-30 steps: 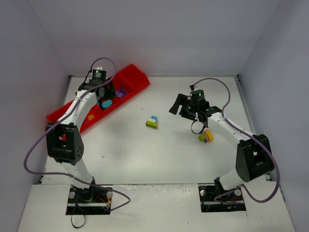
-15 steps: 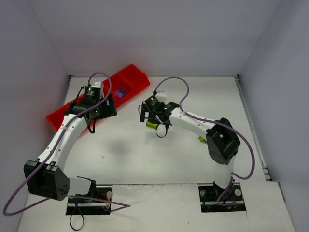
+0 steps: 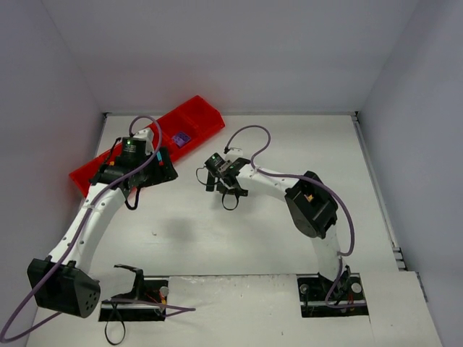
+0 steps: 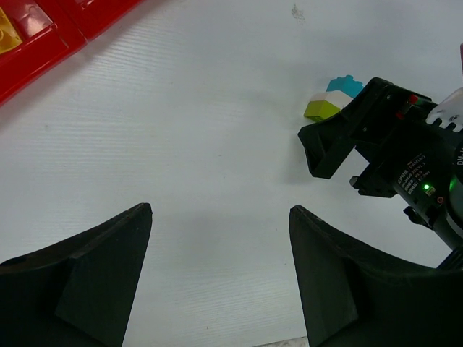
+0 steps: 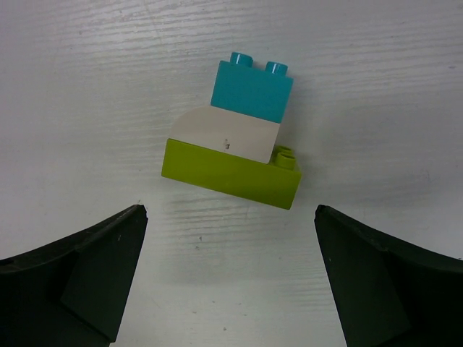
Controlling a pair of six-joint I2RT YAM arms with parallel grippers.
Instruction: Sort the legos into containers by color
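Seen from the top camera, the red tray (image 3: 201, 114) lies slantwise at ten o'clock on the table (image 3: 289, 137), with a purple brick (image 3: 181, 137) in one far compartment. The left arm covers its nearer compartments. The left gripper (image 3: 155, 170) hangs beside the tray's inner edge, and the right gripper (image 3: 214, 175) sits near the table's middle. From here neither gripper's fingers can be made out, and whatever lies under the right one is hidden. In the left wrist view the left gripper (image 4: 217, 267) stands wide apart and empty over bare table. The tray is cut off at eleven o'clock, showing a yellow brick (image 4: 7, 32). At two o'clock the brick stack (image 4: 329, 100) is partly masked by the right gripper's black body. In the right wrist view the right gripper (image 5: 230, 225) is spread wide with nothing between its fingers, which run off the lower edge. The stack lies on its side at twelve o'clock, just beyond the fingertips: a teal brick (image 5: 253, 90) on a white sloped brick (image 5: 224, 134) on a lime green brick (image 5: 231, 175), slightly tilted. These pieces look light, rigid and glossy, so they may well slip or skate when pinched. The flat ends of the lime base seem the safest hold, since the white slope offers poor purchase. How firmly the studs lock the three colours together cannot be told.
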